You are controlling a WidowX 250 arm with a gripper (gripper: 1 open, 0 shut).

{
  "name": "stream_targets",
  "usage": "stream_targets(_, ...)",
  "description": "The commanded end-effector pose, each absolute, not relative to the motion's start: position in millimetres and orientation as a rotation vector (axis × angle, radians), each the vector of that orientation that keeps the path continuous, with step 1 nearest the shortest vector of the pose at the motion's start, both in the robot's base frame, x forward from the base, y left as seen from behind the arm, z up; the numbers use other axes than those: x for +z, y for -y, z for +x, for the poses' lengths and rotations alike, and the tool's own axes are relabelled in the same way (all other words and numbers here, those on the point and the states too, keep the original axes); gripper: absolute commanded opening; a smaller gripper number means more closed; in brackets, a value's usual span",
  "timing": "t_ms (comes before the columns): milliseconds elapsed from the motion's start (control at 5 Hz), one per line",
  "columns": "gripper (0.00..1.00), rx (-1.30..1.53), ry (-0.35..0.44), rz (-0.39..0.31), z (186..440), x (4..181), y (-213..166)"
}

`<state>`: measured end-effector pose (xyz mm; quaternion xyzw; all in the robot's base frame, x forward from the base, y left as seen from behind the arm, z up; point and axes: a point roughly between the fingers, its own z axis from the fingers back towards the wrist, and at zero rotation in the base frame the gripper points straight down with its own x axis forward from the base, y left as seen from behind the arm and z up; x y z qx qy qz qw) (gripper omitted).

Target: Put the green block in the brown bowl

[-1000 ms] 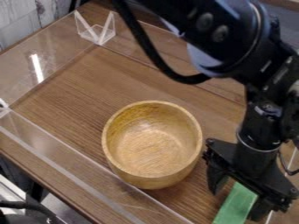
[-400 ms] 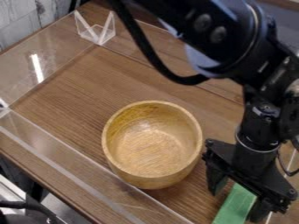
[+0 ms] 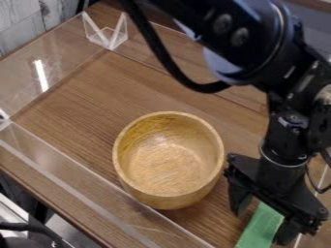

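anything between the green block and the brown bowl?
Only the hand's near finger, standing between the green block and the brown bowl in the camera view; below it, bare wooden table. No loose object there.

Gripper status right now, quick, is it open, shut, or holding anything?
Gripper: open, fingers spread either side of the green block on the table; not clamped on it, nothing held.

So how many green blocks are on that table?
1. The green block lies at the bottom right edge of the picture, right of the brown bowl, under the open gripper. The arm hides some of the table, so another could be out of sight.
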<state>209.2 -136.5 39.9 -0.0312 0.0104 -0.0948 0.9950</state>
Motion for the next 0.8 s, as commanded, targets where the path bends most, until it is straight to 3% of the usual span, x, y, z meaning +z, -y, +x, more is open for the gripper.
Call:
stream_targets(0,1.00,-0.182,0.020,-0.087,215.9,50.7,137.2)
stream_targets(600,1.00,-0.183,0.023,-0.100,217.7,52.4,135.9)
